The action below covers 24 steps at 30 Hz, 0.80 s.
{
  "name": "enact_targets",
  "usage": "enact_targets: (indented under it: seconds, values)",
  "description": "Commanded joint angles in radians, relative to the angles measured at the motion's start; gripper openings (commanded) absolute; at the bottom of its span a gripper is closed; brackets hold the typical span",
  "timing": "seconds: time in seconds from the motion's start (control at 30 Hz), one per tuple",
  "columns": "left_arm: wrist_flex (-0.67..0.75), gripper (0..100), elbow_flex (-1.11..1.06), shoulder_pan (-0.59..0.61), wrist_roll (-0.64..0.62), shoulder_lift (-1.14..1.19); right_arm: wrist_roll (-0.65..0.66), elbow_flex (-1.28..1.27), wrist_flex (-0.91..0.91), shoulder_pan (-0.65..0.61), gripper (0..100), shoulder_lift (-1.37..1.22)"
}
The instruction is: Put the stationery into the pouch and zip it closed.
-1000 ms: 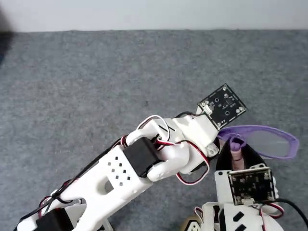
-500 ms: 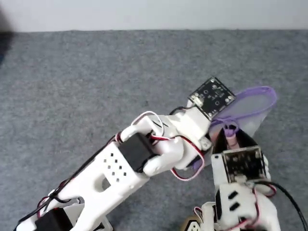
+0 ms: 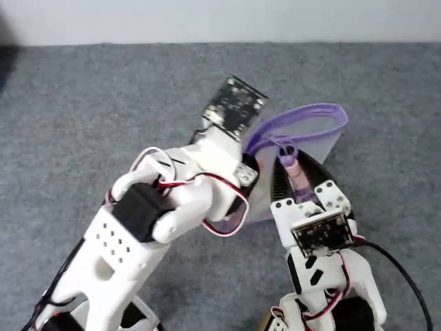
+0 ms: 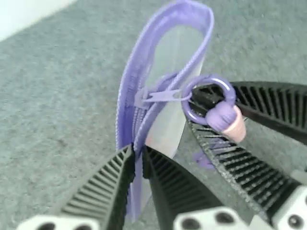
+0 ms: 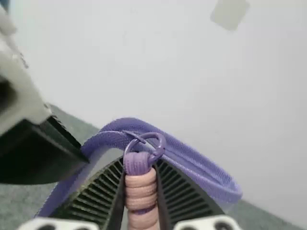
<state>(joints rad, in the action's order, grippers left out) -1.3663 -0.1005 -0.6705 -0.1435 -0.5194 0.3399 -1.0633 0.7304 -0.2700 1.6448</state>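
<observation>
Pincers first: got the left gripper [image 4: 139, 155] squeezed nearly all the way together on the purple zipper edge of the pouch [image 4: 180, 52], with just that strip of fabric between the ribbed black fingers [image 4: 103, 187]. Got the right gripper [image 5: 140, 165] clamped just as narrow on a little corded charm [image 5: 140, 184], purple at the ring end and pink further in, wedged between its two pads [image 5: 180, 191]. Can see a purple ring [image 4: 187, 106] looped through the end of that charm, with a thin pull tab [image 4: 165, 96] running from the ring to the slider [image 4: 144, 98] on the zip track. So, both pinched on: one on the pouch edge, the other on the charm, close together.

As for the pouch itself, sitting right of centre over the grey carpet [image 3: 89, 110] in the high view, between the two white arms [image 3: 138, 234], held up on edge instead of lying flat. Clear sides, purple zip, mouth gaping in a wide loop beyond the slider. Can't tell whether its bottom touches the carpet. Can't make out what's inside either. Plain white wall [image 3: 207, 21] along the far edge.
</observation>
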Motion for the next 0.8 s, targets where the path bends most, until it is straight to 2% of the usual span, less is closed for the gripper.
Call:
enact_targets:
  seconds: [0.0, 0.17, 0.3, 0.37, 0.53, 0.77]
  values:
    - [-0.038, 1, 0.048, -0.008, -0.008, -0.072, 0.006, -0.006, -0.058, -0.025, 0.8, -0.007]
    - [-0.172, 1, 0.048, -0.127, -0.011, -0.080, 0.008, 0.068, 0.168, -0.019, 0.8, 0.004]
    - [-0.221, 2, 0.047, -0.129, -0.011, -0.078, 0.000, 0.164, 0.364, -0.004, 0.8, 0.004]
    - [-0.230, 6, 0.047, -0.114, -0.015, -0.081, 0.002, 0.190, 0.423, -0.004, 0.8, 0.005]
    - [-0.236, 22, 0.051, -0.089, -0.092, -0.086, 0.002, 0.212, 0.458, -0.004, 0.8, 0.005]
    - [-0.236, 22, 0.054, -0.084, -0.103, -0.089, 0.002, 0.227, 0.466, -0.004, 0.8, 0.005]
